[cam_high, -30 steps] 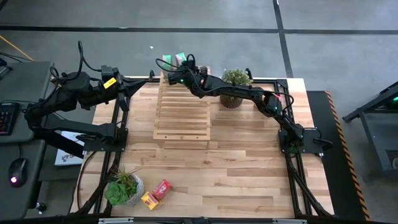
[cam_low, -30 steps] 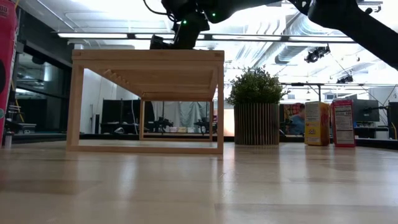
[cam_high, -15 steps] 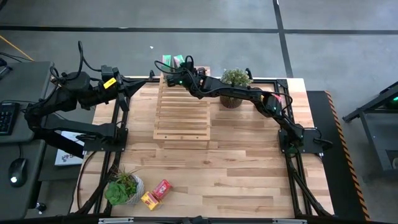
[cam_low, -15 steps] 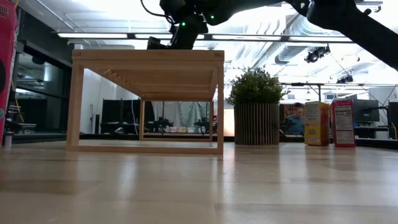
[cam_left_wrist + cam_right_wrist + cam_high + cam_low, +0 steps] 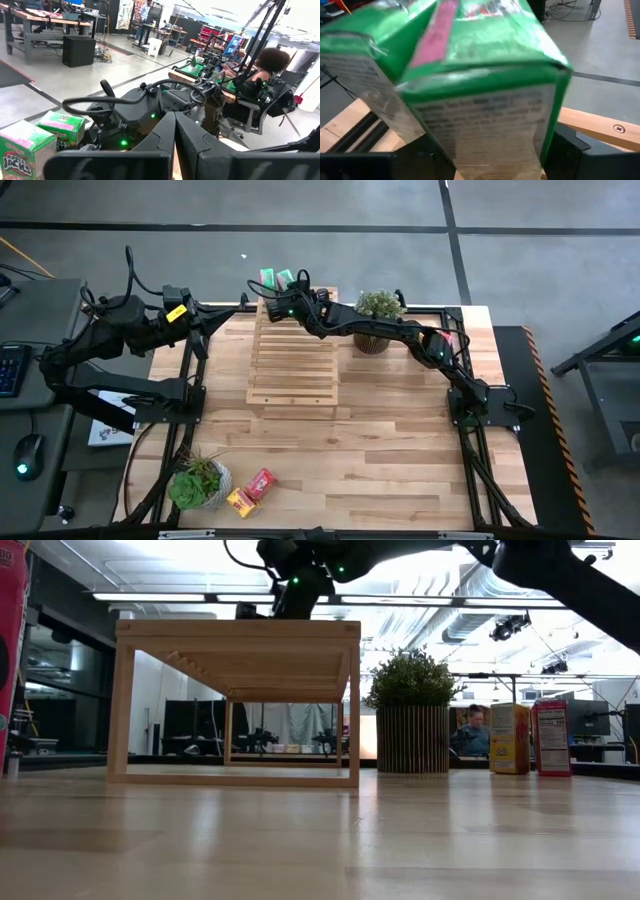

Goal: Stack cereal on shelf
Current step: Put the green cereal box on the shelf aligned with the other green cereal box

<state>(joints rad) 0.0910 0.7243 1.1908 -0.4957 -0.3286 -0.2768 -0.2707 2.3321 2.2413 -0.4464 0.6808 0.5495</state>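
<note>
Two green cereal boxes [image 5: 266,277] [image 5: 287,278] stand side by side at the far end of the shelf [image 5: 293,350], a pale slatted rack; they also show in the left wrist view [image 5: 22,147] [image 5: 62,127]. My right gripper [image 5: 291,293] reaches level over the shelf's far end. The nearer green box [image 5: 485,100] fills its view, and a dark finger stands on either side of it, a narrow gap showing at each. My left gripper [image 5: 174,131] is shut on nothing and hangs level over the far left corner [image 5: 243,303].
A potted plant [image 5: 378,315] stands right of the shelf under my right arm. A yellow box [image 5: 510,738] and a red box [image 5: 551,738] stand at the far right. Another plant [image 5: 200,480], a red box [image 5: 262,483] and a yellow box [image 5: 240,501] lie near left.
My right wrist has turned slightly at the shelf's far end. The green box at it has shifted a little and now stands closer beside the other green box.
</note>
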